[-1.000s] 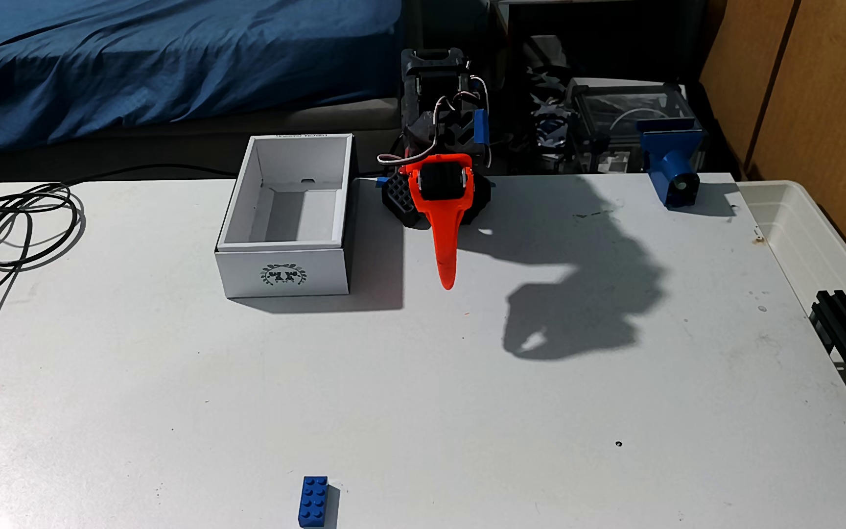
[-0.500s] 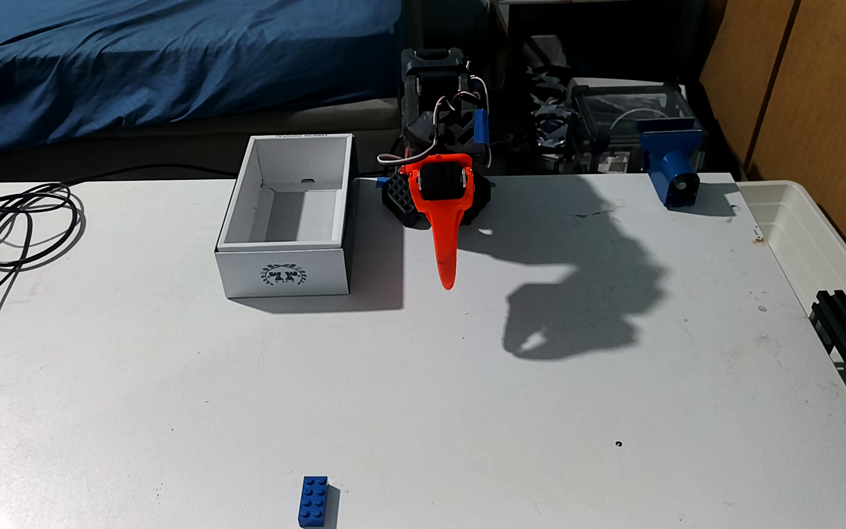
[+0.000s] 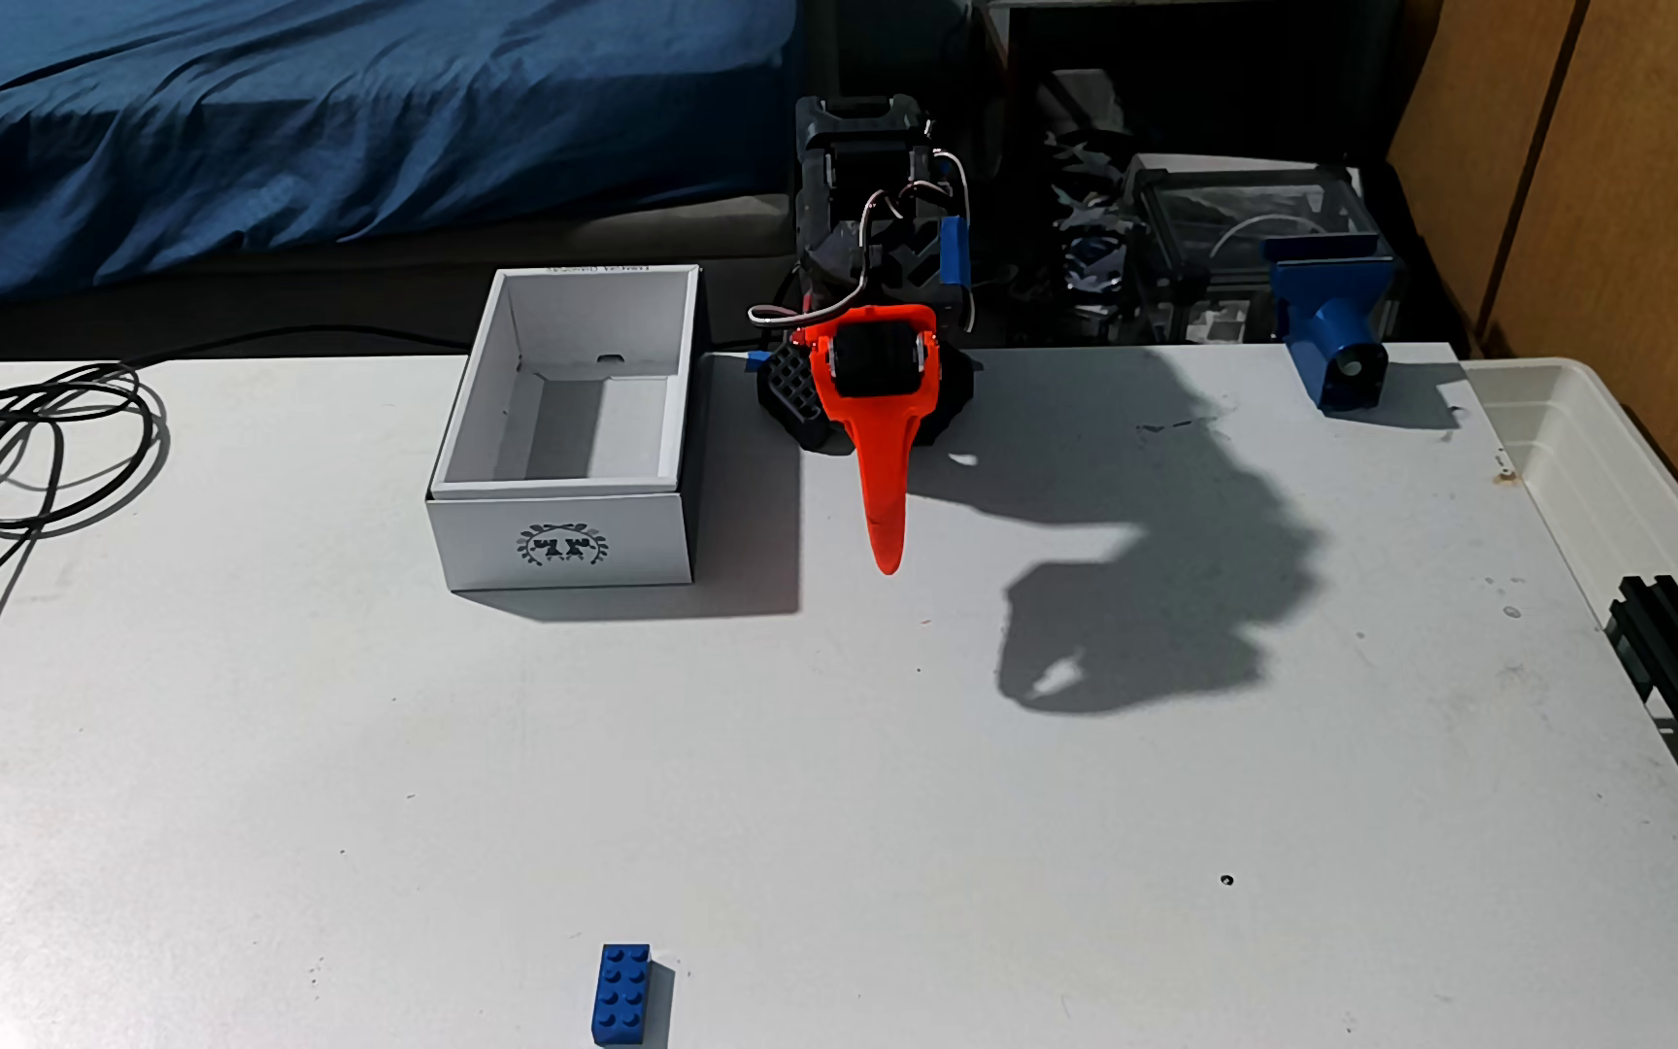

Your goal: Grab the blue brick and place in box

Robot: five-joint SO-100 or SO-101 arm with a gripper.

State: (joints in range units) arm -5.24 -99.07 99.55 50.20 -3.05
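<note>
Nothing has moved since the earlier frames: arm, brick and box sit exactly where they were a second ago.

Taking the box [image 3: 568,434] as the landmark, the white cardboard container stands open-topped at the far side of the bench [image 3: 815,756], its wreath-like black emblem facing the camera and its inside bare. Just to the right of the box in the fixed view, the black arm [image 3: 875,232] is folded over its base, with blue tape on one link. From it the orange gripper [image 3: 885,565] points down and toward the camera, its tip ending about level with the box's front wall and hanging above the bench. One orange finger hides the rest, so whether the jaws are apart or together cannot be told; nothing shows in its grasp.

The blue brick [image 3: 623,995] lies studs-up on the bench well in front of the box, near the bottom edge of the picture and slightly right of the box's middle, far from the gripper.

Left of the box, a coil of dark cable [image 3: 58,444] rests on the bench. Far to the right of the box, a blue block-shaped device [image 3: 1334,333] with a round dark lens sits at the bench's back edge.
</note>
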